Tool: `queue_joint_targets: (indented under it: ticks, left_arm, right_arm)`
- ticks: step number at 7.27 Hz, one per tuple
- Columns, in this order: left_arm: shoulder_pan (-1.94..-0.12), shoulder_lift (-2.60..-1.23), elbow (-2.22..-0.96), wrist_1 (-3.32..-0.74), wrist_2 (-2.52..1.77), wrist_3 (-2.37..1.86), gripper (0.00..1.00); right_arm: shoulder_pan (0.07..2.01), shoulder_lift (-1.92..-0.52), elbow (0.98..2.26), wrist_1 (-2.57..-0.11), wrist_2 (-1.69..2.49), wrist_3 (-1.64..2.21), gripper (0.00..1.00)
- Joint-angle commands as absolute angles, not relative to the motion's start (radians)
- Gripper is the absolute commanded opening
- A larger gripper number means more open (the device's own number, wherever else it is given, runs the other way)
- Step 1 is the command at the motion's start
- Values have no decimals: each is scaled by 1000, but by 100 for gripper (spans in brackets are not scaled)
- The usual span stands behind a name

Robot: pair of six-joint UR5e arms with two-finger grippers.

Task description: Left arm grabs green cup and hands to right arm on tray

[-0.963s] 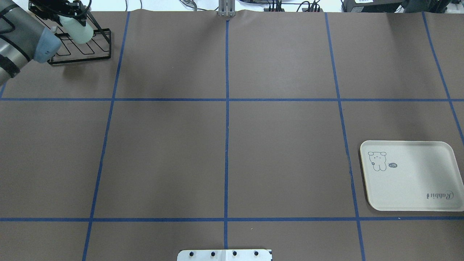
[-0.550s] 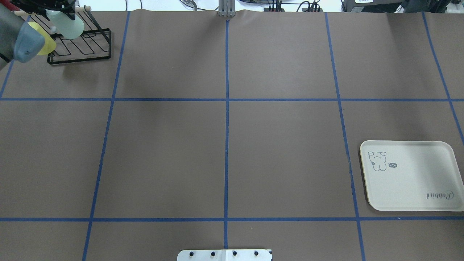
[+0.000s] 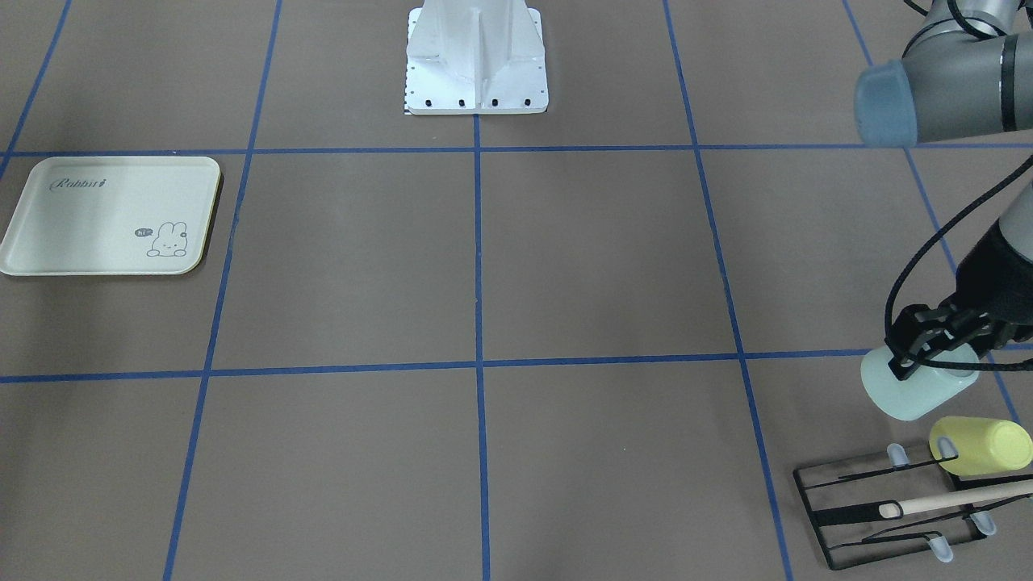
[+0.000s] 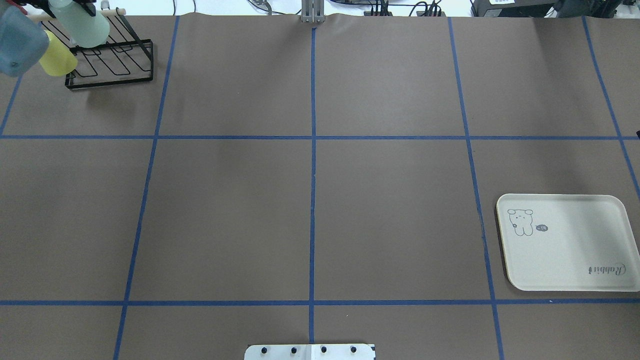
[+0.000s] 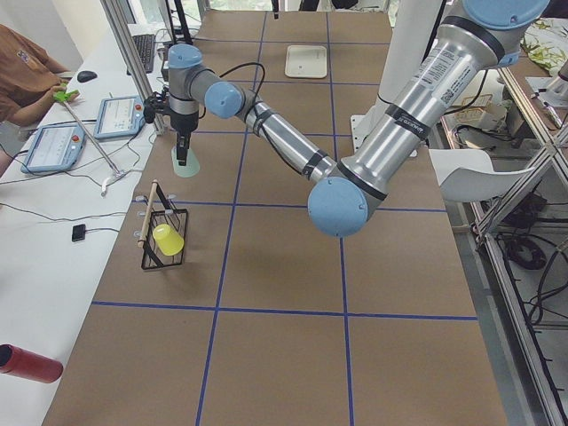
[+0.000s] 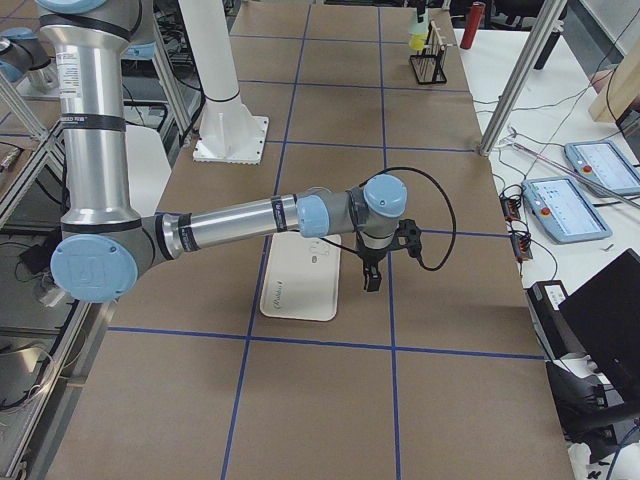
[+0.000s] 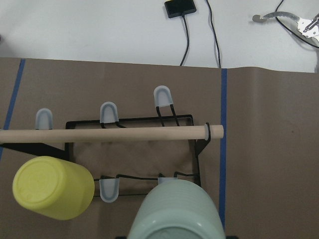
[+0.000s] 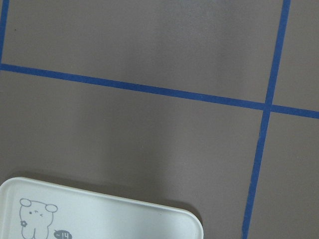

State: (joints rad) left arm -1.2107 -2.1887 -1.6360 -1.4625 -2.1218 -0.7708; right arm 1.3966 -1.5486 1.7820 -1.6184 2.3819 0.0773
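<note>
My left gripper [image 3: 928,363] is shut on the pale green cup [image 3: 916,394] and holds it in the air above the black wire rack [image 3: 880,516]. In the overhead view the green cup [image 4: 81,27] is at the far left corner under the left gripper [image 4: 70,8]. The left wrist view shows the cup's base [image 7: 174,211] at the bottom edge. The cream tray [image 4: 570,245] lies bare at the near right. The right gripper [image 6: 370,282] hangs beside the tray [image 6: 300,285]. I cannot tell whether it is open or shut.
A yellow cup [image 3: 980,445] sits on the rack [image 4: 110,65] next to a wooden dowel [image 7: 109,134]. The robot's white base plate [image 3: 476,60] stands at the middle of the near edge. Blue tape lines grid the brown table.
The left gripper has lifted the green cup off the rack and up toward the far left corner. The arm's elbow has swung left and uncovered the yellow cup.
</note>
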Motion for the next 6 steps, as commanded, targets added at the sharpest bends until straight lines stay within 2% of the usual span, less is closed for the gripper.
queue_joint_targets:
  ticks: [1, 4, 6]
  left_arm:
    - [-1157, -2195, -1737, -1448, -2279, -972, 0]
    - [-989, -2214, -1893, -1527, -2439, -1460, 0]
    - [-886, -2210, -1882, -1893, -2428, -1796, 0]
  right_arm:
    - [1382, -1539, 1779, -1501, 2384, 147, 100]
    - [1232, -1517, 1776, -1071, 2378, 656, 100]
    - [1088, -1462, 1781, -781, 2379, 1107, 100]
